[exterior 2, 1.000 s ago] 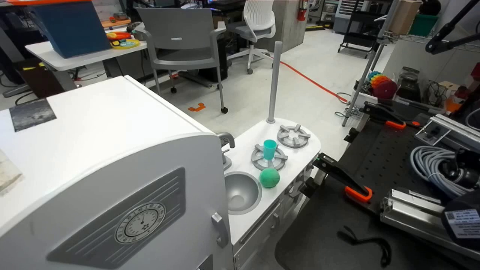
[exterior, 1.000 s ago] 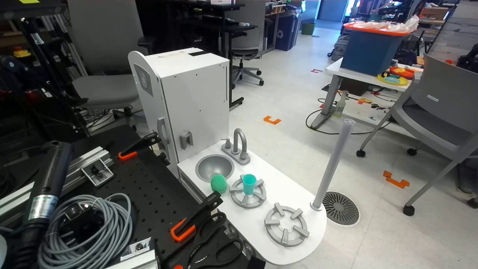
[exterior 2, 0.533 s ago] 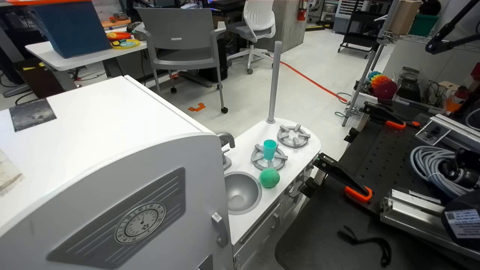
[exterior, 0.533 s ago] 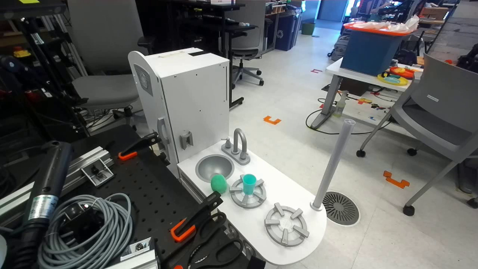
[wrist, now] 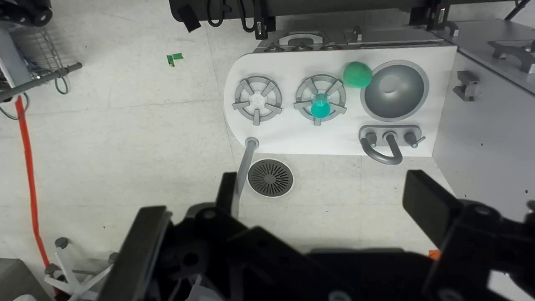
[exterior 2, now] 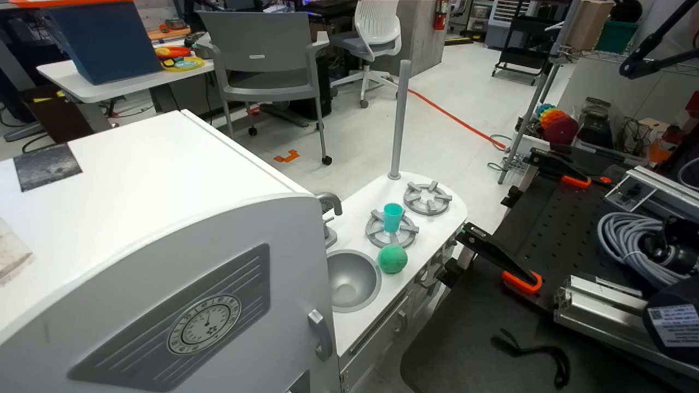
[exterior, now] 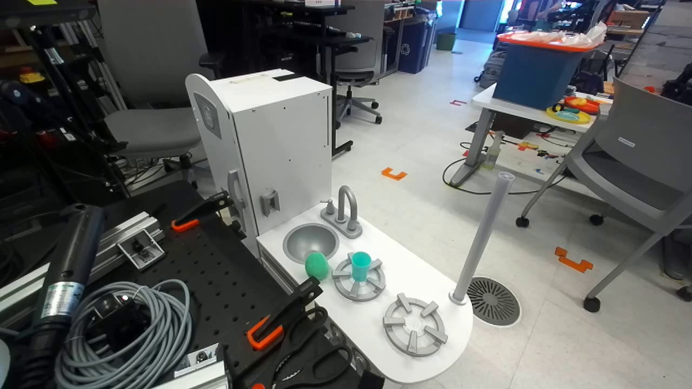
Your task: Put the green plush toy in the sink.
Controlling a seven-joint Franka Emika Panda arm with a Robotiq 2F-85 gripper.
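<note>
jaws: spread apart, holding nothing | green plush toy [wrist: 357, 75]: on counter [wrist: 292, 141], well ahead of jaws, laterally between them in wrist view | sink [wrist: 399, 92]: also ahead, just beside toy, contact unclear | handling: probably light, soft, squashy; pinch across rounded middle, mild squeeze; may roll

In an exterior view we look down at a slant over the black table [exterior: 238, 270], near left, and across the white counter [exterior: 400, 278] at middle distance. In an exterior view we stand close to the cabinet [exterior 2: 169, 218], large at near left, and face along the counter to the far pole [exterior 2: 401, 120]. Both exterior views share the table, the counter and the far blue bin [exterior: 530, 75]. In the wrist view we look steeply down past the gripper [wrist: 322, 194] onto the same counter, well below us.
</note>
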